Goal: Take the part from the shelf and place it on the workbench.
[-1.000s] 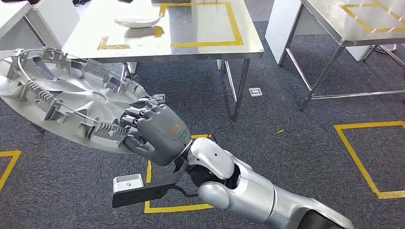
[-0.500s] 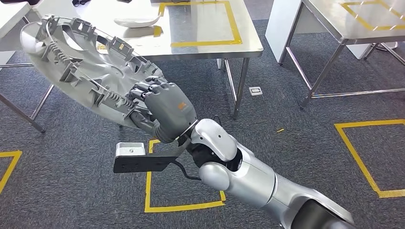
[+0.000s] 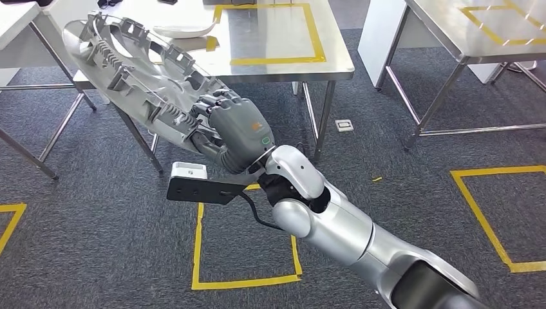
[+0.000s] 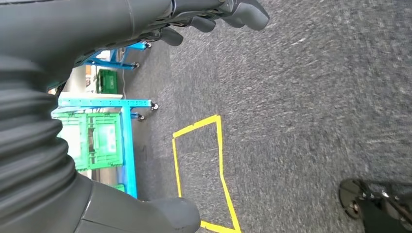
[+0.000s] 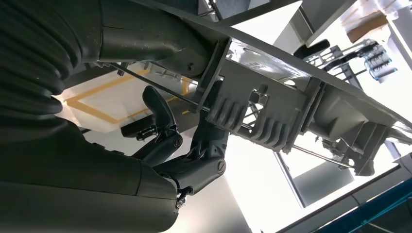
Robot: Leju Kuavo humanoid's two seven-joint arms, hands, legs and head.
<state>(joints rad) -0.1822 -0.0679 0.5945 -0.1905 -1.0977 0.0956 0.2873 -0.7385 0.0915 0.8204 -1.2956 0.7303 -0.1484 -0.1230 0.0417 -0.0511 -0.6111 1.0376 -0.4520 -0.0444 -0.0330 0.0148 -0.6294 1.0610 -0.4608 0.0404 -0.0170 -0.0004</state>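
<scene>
Ribbed grey plastic part (image 3: 138, 74) higher, nearer workbench (image 3: 277, 58).

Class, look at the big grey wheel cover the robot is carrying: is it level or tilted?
Tilted. The wheel cover slopes down from its far rim toward the right hand gripping its near rim, ribbed inner side facing up.

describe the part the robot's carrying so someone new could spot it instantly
Find the steel workbench marked with yellow tape. Tilted over its near-left corner is the hubcap, a grey disc gripped at its rim by the right robot hand. Its ribbed, clip-lined inner face sets it apart from the small white dish.
</scene>
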